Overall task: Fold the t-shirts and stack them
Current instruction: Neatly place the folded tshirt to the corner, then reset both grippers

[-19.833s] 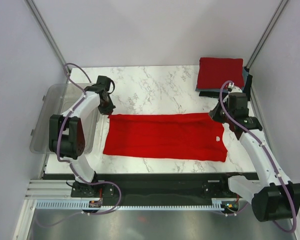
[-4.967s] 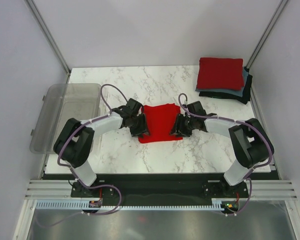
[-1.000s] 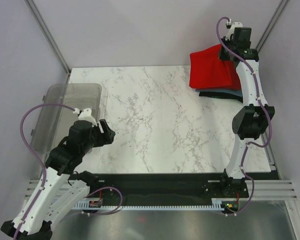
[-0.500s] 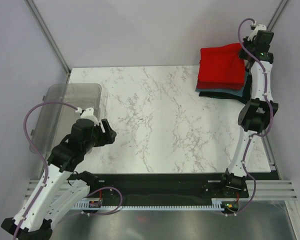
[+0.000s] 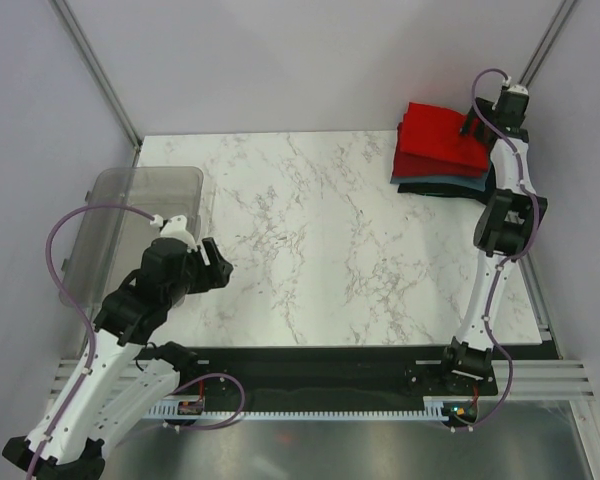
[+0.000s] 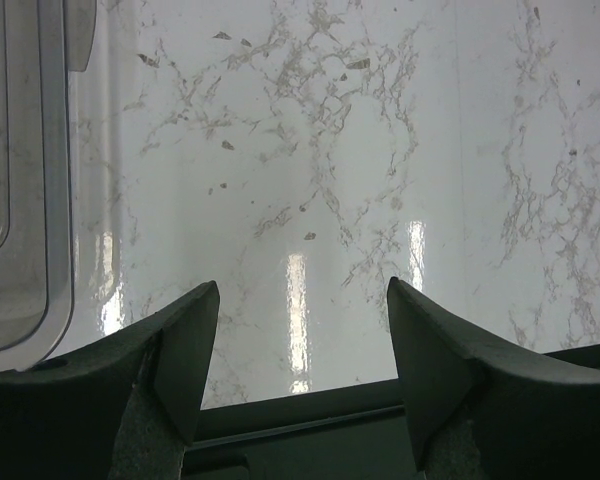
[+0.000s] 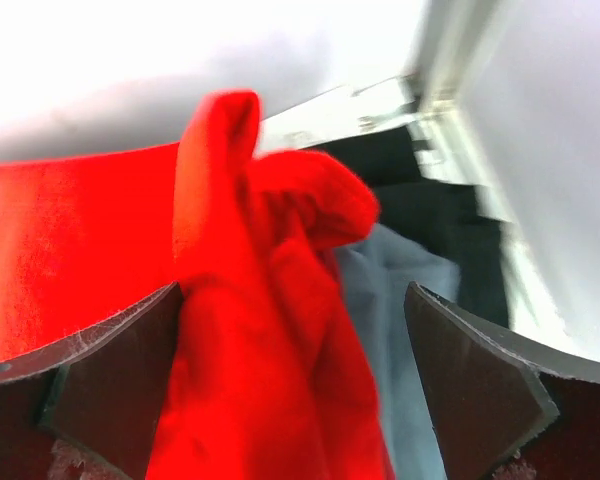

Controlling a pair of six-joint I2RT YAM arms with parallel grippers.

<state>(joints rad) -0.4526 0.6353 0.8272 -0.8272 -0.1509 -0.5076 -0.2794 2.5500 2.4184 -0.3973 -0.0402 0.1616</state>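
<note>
Up in the far right corner of the table (image 5: pixel 330 230), stacked a few layers deep: red tee (image 5: pixel 435 135) on top, more red right under it, then grey-blue tee (image 5: pixel 430 179), then black tee (image 5: pixel 450 190) at the bottom, poking out along the near edge and on the right side.

Top one's folded down to roughly a square, so can't really call a long axis. Sits twisted a little against the layers below, with its near edge slanting down toward the right in the top view. Lies mostly flat, except for the right-hand edge, bunched into a soft hump in the right wrist view, with grey-blue and black showing just past it.

Right gripper (image 5: pixel 470 124): stretched out to the far right edge of the stack, just above that top tee. Jaws spread wide, fingers (image 7: pixel 110 390) on either side of the hump, not squeezing it. Can't tell whether the cloth brushes the left pad or just sits close.

Left gripper (image 5: pixel 215 268): way over on the near left, well apart from the stack. Hangs above bare marble near the front edge of the table, just beside the bin (image 5: pixel 130 200). Jaws wide too, only marble showing between them in the wrist view, bin rim off to the left.
</note>
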